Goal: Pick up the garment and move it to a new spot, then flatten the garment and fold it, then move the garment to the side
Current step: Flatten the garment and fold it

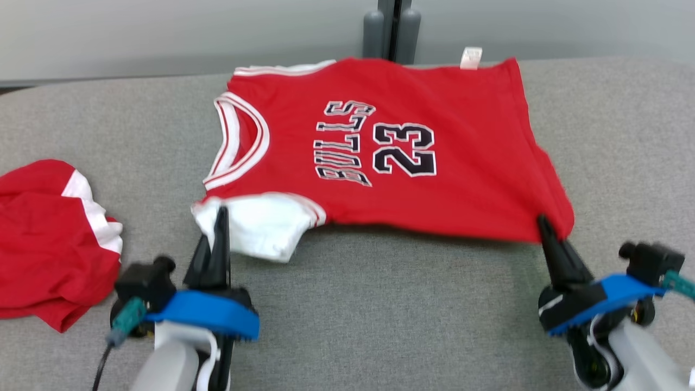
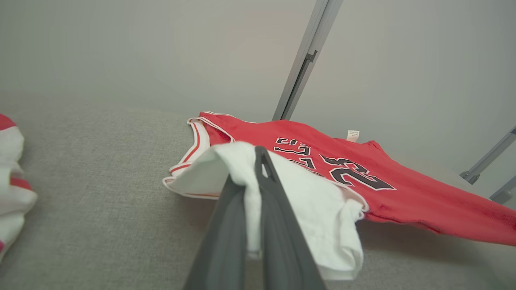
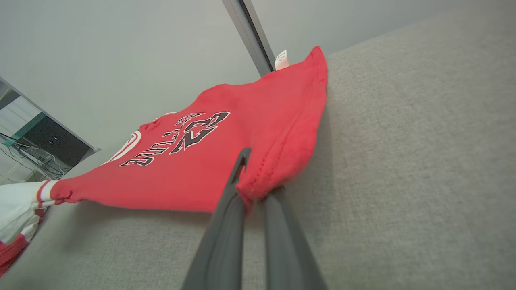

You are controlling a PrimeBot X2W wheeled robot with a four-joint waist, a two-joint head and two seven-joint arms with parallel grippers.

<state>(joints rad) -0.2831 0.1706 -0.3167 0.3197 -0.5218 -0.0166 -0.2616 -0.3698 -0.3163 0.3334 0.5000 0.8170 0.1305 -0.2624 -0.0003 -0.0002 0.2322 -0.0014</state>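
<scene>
Red Bulls jersey (image 1: 467, 163) lies spread near the grey surface's (image 1: 380, 315) far edge; left gripper (image 1: 221, 213) is clamped on its white sleeve (image 1: 266, 228), right gripper (image 1: 543, 221) on the near hem corner (image 3: 258, 181); light, limp cloth that sags, so corner grips suit.

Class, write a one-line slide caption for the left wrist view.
Left tool pinches the white sleeve of a red Bulls 23 jersey over a grey fabric surface.

— From the head, we looked down across the bench (image 1: 380, 315) toward its far edge.
— And our wrist cameras sat low, close by the near edge; all three shared the red jersey (image 1: 467, 163).
</scene>
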